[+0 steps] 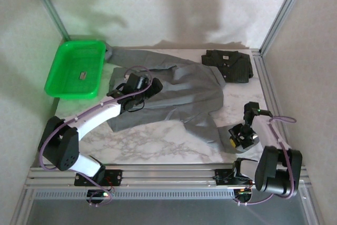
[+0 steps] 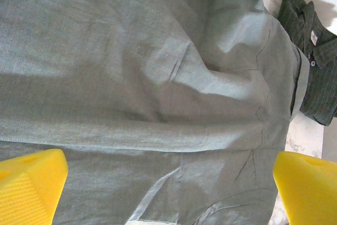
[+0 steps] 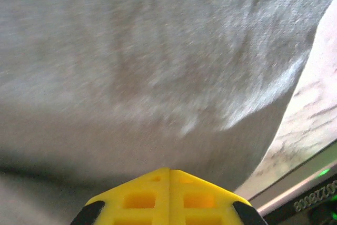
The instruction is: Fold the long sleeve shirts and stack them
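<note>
The grey long sleeve shirt (image 1: 179, 93) lies spread across the marble table (image 1: 152, 146), one sleeve reaching the back left and the other the front right. My left gripper (image 1: 154, 86) hovers open over its middle, and its yellow fingers (image 2: 31, 183) stand wide apart above the cloth (image 2: 158, 77). My right gripper (image 1: 236, 138) is at the front right sleeve end. Its jaws (image 3: 169, 172) are pressed together with nothing held between them. The charcoal long sleeve shirt (image 1: 229, 66) lies folded at the back right, also seen in the left wrist view (image 2: 316, 72).
A green plastic tray (image 1: 76, 69) sits at the back left with a small dark item inside. White walls and metal posts enclose the table. An aluminium rail (image 1: 168, 175) runs along the near edge by the arm bases.
</note>
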Robot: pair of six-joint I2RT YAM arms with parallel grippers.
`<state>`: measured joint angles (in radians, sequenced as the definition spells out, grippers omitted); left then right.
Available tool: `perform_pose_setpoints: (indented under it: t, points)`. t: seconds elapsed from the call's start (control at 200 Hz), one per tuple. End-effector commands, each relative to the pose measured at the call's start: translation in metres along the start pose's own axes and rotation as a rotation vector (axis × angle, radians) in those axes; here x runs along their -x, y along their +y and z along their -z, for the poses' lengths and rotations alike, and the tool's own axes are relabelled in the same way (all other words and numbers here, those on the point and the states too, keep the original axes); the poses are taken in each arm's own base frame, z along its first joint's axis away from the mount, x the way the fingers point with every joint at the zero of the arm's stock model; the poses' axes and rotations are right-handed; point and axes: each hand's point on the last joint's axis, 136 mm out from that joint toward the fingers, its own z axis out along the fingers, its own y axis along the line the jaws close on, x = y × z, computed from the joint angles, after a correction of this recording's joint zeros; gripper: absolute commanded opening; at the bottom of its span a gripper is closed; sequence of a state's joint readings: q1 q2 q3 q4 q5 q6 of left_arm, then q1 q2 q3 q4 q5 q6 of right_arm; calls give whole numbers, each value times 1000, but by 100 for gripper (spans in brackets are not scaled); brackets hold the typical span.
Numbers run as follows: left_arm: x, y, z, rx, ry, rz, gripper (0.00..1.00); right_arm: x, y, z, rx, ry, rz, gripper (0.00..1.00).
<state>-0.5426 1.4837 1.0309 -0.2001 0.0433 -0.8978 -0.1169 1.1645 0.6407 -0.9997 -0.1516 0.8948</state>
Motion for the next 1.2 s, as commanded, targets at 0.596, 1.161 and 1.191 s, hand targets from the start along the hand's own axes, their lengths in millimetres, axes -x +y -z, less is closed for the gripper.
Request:
perform_pose_setpoints:
  t: [0.596, 1.161, 1.191]
  points:
    - [-12, -15, -14, -14, 14, -32, 100, -62, -16, 18, 43, 122, 20, 52]
    - [-24, -12, -18, 9, 25, -51, 99, -29, 4, -26, -8, 7, -82, 52]
    - [-24, -10, -18, 11, 25, -53, 99, -27, 6, -29, -23, 3, -74, 51]
